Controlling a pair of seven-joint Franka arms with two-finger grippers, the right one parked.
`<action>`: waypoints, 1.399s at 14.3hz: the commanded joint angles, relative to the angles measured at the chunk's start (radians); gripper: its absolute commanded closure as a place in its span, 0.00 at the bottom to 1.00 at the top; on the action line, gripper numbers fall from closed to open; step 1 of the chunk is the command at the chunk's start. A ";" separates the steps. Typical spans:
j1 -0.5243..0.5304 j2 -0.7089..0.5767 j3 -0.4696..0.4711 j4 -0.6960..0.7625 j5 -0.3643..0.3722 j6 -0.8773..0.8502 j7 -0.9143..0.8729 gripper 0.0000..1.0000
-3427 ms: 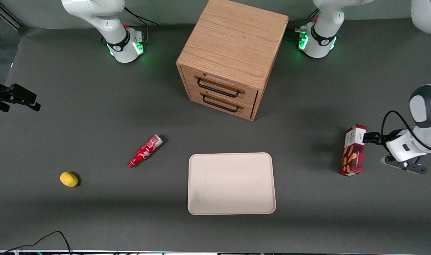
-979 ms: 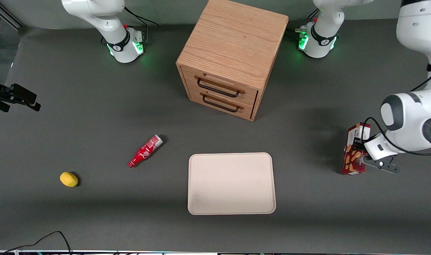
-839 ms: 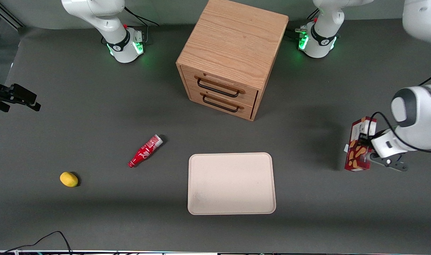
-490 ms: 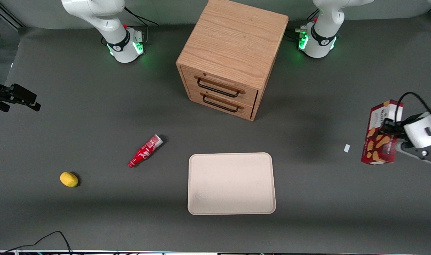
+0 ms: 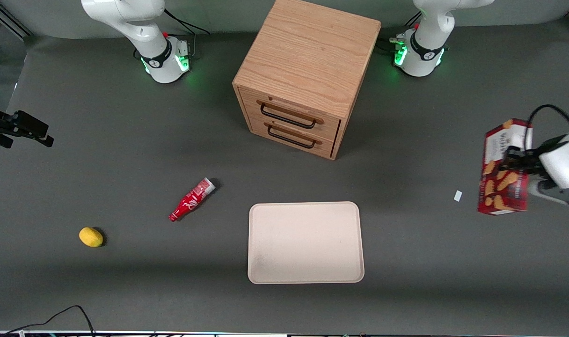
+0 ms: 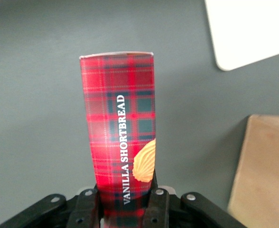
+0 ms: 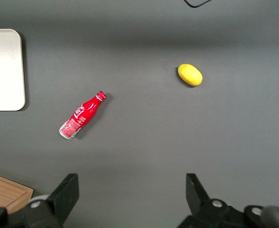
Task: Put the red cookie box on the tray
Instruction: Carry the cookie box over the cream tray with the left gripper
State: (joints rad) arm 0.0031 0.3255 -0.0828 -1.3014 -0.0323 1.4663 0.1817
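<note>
The gripper (image 5: 516, 164) is hanging above the table at the working arm's end, well apart from the tray (image 5: 305, 242). Its jaws are clamping the red cookie box (image 5: 503, 167) across the narrow sides. In the left wrist view the fingers (image 6: 88, 209) are pressing the plaid carton (image 6: 120, 142) from both sides, with the box sticking out lengthwise away from the camera.

The box is riding clear of the table surface (image 5: 125, 154), not touching anything but the gripper. A small white scrap (image 5: 457, 195) is lying on the table just beside the box as the front view shows it, between box and tray.

The tray is sitting flat with its surface bare, nearer the front camera than the wooden drawer cabinet (image 5: 305, 75). The cabinet is standing in the middle of the table with both drawers shut. A corner of the tray (image 6: 253, 33) and an edge of the cabinet (image 6: 265, 175) are showing in the left wrist view.

Toward the parked arm's end, a red soda bottle (image 5: 192, 199) is lying on its side near the tray, and a yellow lemon (image 5: 91, 237) is resting farther along.

Open table is lying between box and tray, apart from the scrap.
</note>
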 commanded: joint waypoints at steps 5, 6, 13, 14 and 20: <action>-0.211 0.286 -0.115 0.301 0.052 0.087 -0.512 1.00; -0.251 0.325 -0.115 0.324 0.075 0.130 -0.565 1.00; -0.356 0.550 -0.100 0.364 0.186 0.432 -0.697 1.00; -0.354 0.578 -0.098 0.366 0.186 0.469 -0.696 1.00; -0.354 0.678 -0.043 0.367 0.187 0.591 -0.691 1.00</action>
State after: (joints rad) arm -0.3374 0.9785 -0.1385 -0.9854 0.1393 2.0608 -0.4917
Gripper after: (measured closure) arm 0.661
